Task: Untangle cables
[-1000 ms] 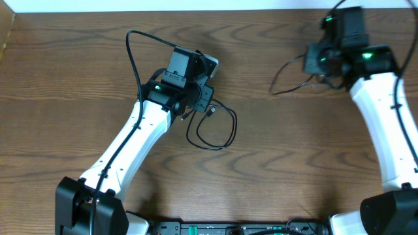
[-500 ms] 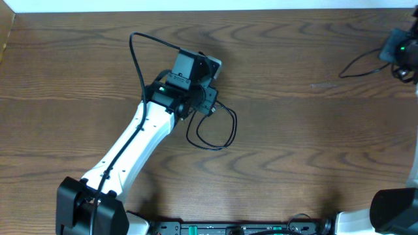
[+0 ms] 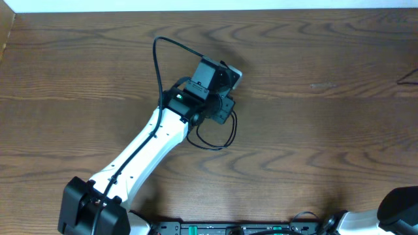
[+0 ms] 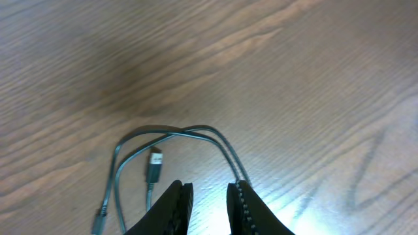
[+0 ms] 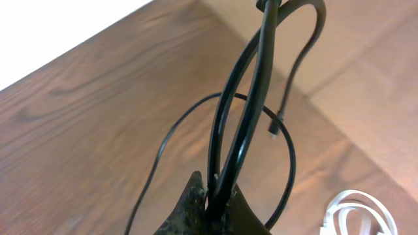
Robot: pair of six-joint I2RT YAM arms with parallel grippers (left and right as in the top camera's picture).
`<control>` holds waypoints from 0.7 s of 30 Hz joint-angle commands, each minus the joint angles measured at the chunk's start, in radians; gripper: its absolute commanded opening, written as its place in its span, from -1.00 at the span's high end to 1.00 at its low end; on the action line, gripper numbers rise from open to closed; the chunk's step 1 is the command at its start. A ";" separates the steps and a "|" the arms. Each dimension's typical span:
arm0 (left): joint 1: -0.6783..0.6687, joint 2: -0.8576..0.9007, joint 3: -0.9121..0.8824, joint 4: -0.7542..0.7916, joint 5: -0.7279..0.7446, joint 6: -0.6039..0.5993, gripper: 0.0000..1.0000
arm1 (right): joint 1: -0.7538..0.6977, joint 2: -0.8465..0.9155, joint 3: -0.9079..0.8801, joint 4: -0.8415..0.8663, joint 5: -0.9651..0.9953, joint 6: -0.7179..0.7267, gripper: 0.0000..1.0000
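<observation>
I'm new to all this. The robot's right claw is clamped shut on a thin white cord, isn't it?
Not quite. The right gripper is clamped shut, but on a thin black cord, not a white one. The white cord lies loose in the lower right corner of the picture, apart from the fingers. The right wrist view shows this.

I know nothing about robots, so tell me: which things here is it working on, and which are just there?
Working on:
- looped black cord on the wooden table
- second black cord, pinched in the right end effector

Just there:
- white cord, off to the side
- the wooden table itself
- thick wire on the left arm, the robot's own
</observation>
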State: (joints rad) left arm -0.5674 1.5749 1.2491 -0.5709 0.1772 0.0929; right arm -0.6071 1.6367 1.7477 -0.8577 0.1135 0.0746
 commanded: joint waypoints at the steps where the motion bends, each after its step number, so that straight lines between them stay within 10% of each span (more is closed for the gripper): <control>1: -0.030 -0.006 -0.004 0.000 -0.002 -0.027 0.53 | -0.081 -0.005 0.025 0.015 0.014 -0.032 0.98; 21: -0.115 -0.007 -0.004 0.060 -0.002 -0.072 0.53 | -0.264 0.335 0.025 0.024 0.001 -0.007 0.98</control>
State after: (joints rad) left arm -0.6807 1.5749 1.2491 -0.5121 0.1776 0.0257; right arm -0.8673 1.9228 1.7554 -0.8364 0.1078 0.0441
